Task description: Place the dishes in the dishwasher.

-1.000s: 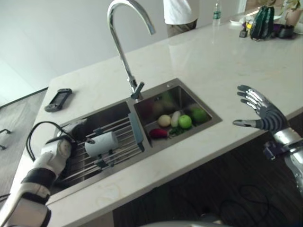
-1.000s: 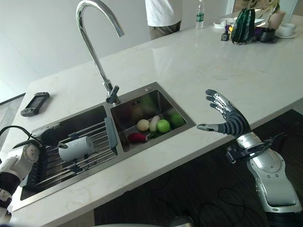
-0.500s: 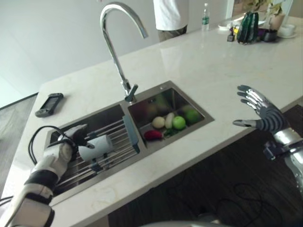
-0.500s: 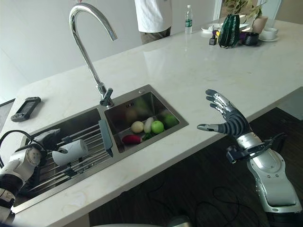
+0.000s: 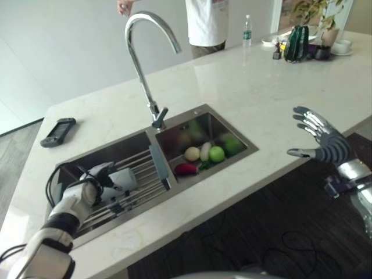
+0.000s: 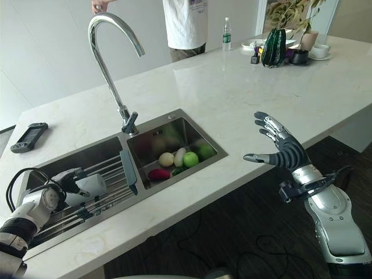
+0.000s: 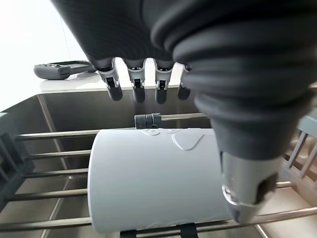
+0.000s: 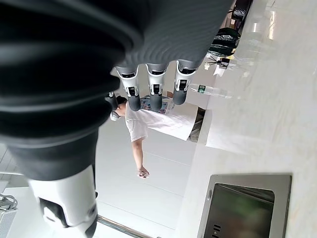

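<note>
A white cup [image 5: 123, 178] lies on its side on the wire rack [image 5: 139, 195] in the sink's left basin. My left hand [image 5: 88, 187] reaches into that basin from the left and is open. Its straight fingers [image 7: 136, 82] hover just over the cup [image 7: 153, 178], and the thumb stands beside the cup's end. I cannot tell whether it touches the cup. My right hand [image 6: 283, 150] is open with spread fingers, held in the air off the counter's front edge at the right.
A tall curved faucet [image 5: 144, 55] rises behind the sink's divider. The right basin [image 5: 229, 125] holds several fruits and vegetables [image 5: 204, 154]. A dark handheld device [image 5: 58, 131] lies on the counter at the left. A person [image 5: 206, 20] stands beyond the counter, near a bottle [image 5: 247, 32] and a green bag [image 5: 296, 43].
The camera has shifted. My left hand has moved down beside the cup, its fingers now over it. The right hand has stayed put.
</note>
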